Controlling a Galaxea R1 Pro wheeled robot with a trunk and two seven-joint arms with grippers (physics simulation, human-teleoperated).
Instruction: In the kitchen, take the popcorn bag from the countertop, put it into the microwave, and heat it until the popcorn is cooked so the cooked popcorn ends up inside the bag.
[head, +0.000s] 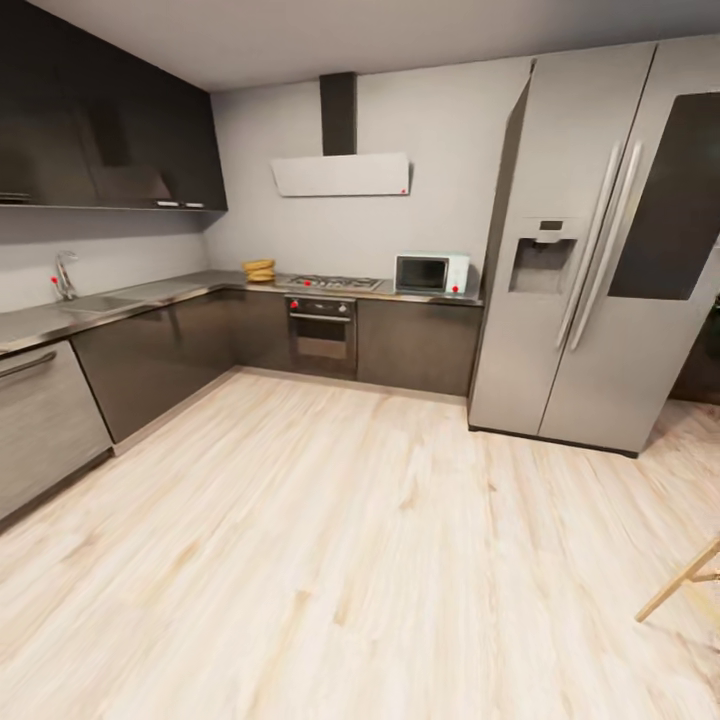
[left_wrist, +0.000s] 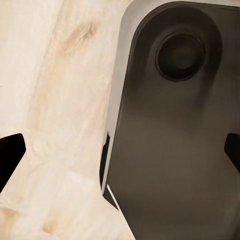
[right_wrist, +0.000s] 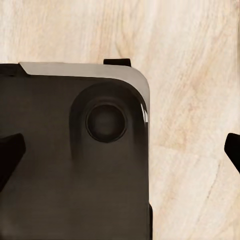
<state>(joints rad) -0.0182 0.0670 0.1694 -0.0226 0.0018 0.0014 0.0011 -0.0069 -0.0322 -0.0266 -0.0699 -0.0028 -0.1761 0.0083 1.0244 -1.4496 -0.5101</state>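
Note:
Across the room, the tan-brown popcorn bag (head: 259, 269) sits on the glossy grey countertop (head: 150, 295), in the corner just left of the hob. The pale mint-blue microwave (head: 431, 273) stands on the same counter at its right end, door closed, beside the fridge. My left gripper (left_wrist: 122, 150) is open with nothing between its black fingertips (left_wrist: 12, 150); it hangs over the robot's dark base (left_wrist: 170, 165) and the wooden floor. My right gripper (right_wrist: 120, 152) is also open and empty above the base (right_wrist: 60, 175).
A tall steel fridge (head: 590, 250) stands at the right. A gas hob (head: 330, 283) lies above the built-in oven (head: 322, 335). A tap (head: 66, 277) stands over the sink at the left. Light wooden floor (head: 350, 550) stretches to the cabinets. A wooden chair leg (head: 680, 585) shows at the lower right.

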